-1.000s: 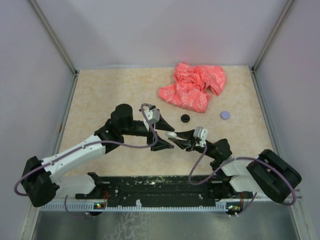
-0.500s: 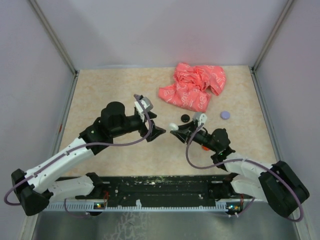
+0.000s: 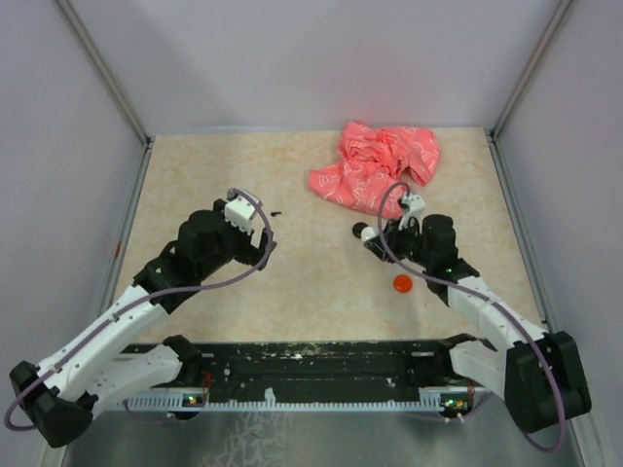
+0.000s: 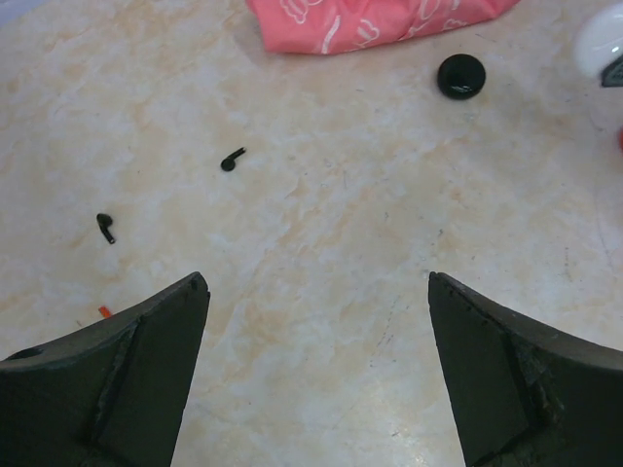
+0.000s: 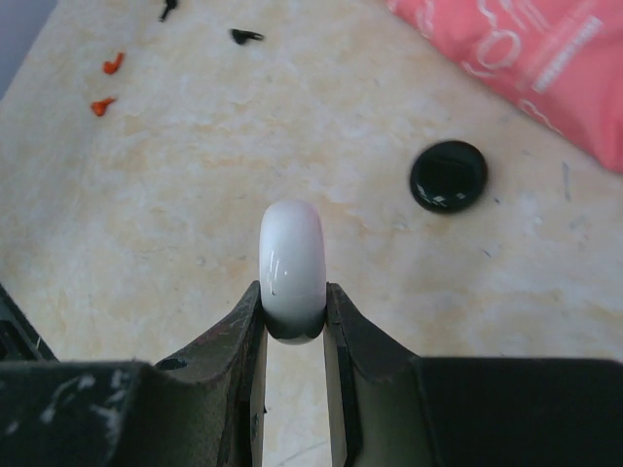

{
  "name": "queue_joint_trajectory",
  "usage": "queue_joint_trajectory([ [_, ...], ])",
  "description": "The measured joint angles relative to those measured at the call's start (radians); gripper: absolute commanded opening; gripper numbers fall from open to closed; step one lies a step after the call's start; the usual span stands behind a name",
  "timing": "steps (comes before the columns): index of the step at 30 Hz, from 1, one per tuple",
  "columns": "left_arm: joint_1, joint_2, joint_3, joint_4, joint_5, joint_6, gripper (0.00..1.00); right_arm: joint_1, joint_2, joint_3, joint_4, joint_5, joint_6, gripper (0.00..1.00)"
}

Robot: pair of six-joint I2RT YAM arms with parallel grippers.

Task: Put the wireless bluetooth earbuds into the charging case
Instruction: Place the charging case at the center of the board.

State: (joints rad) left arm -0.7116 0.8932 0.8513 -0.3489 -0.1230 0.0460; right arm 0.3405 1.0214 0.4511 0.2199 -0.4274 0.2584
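Note:
My right gripper (image 5: 292,304) is shut on a white, rounded charging case (image 5: 292,265), held edge-up above the table; in the top view the gripper (image 3: 375,238) is beside a black disc (image 3: 360,231). Two tiny black earbuds (image 4: 233,159) (image 4: 105,227) lie loose on the table ahead of my left gripper (image 4: 316,292), which is open, empty and well short of them. They also show far off in the right wrist view (image 5: 246,36) (image 5: 167,10). In the top view my left gripper (image 3: 261,241) is at centre left. I see no white or purple earbuds.
A crumpled pink cloth (image 3: 375,170) lies at the back right. A red disc (image 3: 402,283) lies near the right arm. The black disc (image 5: 448,176) lies just left of the case. Two small orange bits (image 5: 114,63) lie at the far left.
The two grippers have parted from the table's middle. My left arm drew back to the left; my right arm carried the white case back and right, towards the black disc.

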Motion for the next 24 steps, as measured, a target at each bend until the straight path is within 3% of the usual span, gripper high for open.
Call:
queue_joint_trajectory([
  [6, 0.073, -0.037, -0.052, -0.002, -0.011, -0.007, 1.0, -0.224, 0.071, 0.039, -0.156, 0.005, 0.087, 0.0],
  [14, 0.138, -0.078, -0.066, 0.0, -0.022, -0.03, 1.0, -0.436, 0.178, 0.04, -0.2, 0.021, 0.187, 0.0],
  [24, 0.179, -0.107, -0.078, 0.006, -0.031, -0.047, 1.0, -0.598, 0.396, 0.062, -0.158, 0.006, 0.259, 0.18],
])
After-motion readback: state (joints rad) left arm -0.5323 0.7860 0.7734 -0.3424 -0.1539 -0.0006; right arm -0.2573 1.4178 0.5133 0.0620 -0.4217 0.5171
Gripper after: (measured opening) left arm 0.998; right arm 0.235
